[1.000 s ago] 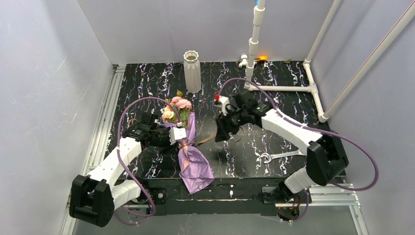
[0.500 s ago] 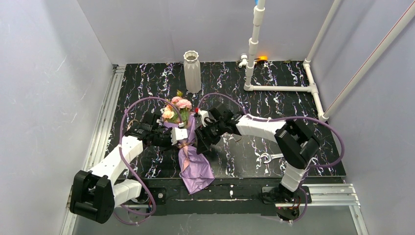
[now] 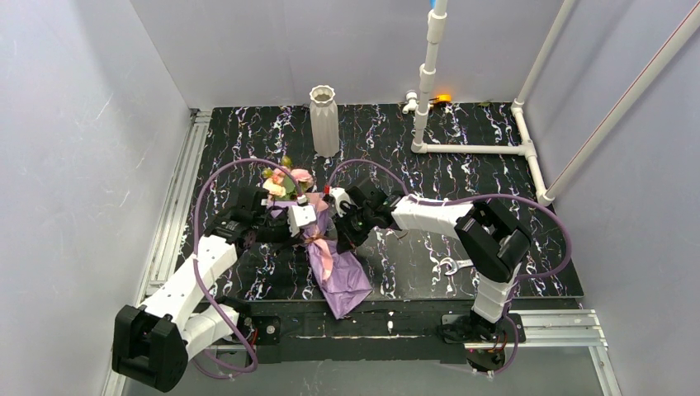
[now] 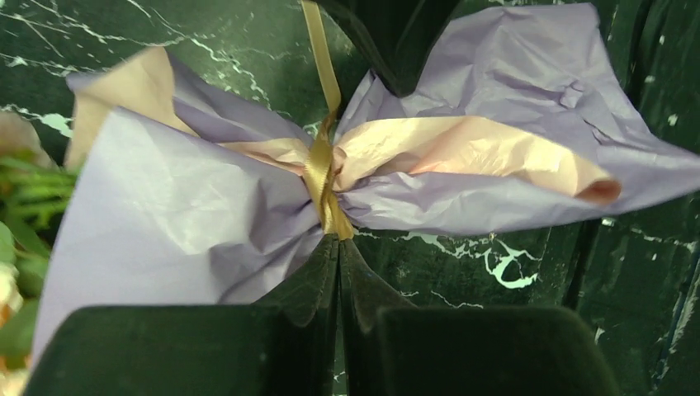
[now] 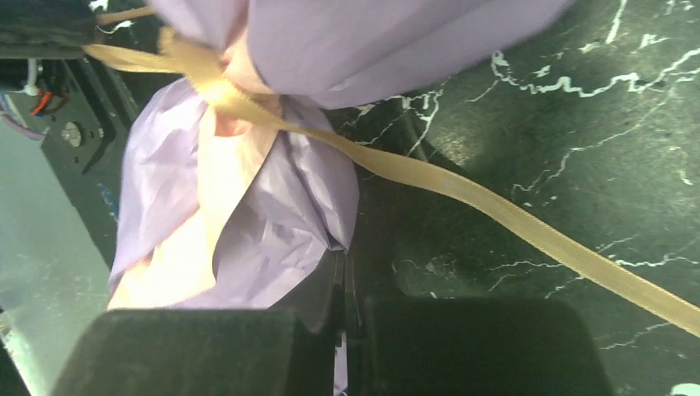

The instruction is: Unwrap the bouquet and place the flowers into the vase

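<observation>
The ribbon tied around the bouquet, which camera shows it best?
The left wrist view: the ribbon sits centred and sharp, cinching the purple paper. The right wrist view shows only a blurred knot and one loose tail across the table. In the top view it is too small to make out.

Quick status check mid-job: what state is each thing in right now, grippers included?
bouquet: lying flat, wrapped, paper cinched at the waist.
ribbon: knotted around the paper, one tail trailing loose.
flowers: inside the wrap, heads showing.
vase: upright at the back, no flowers in it.
left gripper: shut, tips pinching at the ribbon knot.
right gripper: shut, tips on a fold of purple paper.
</observation>
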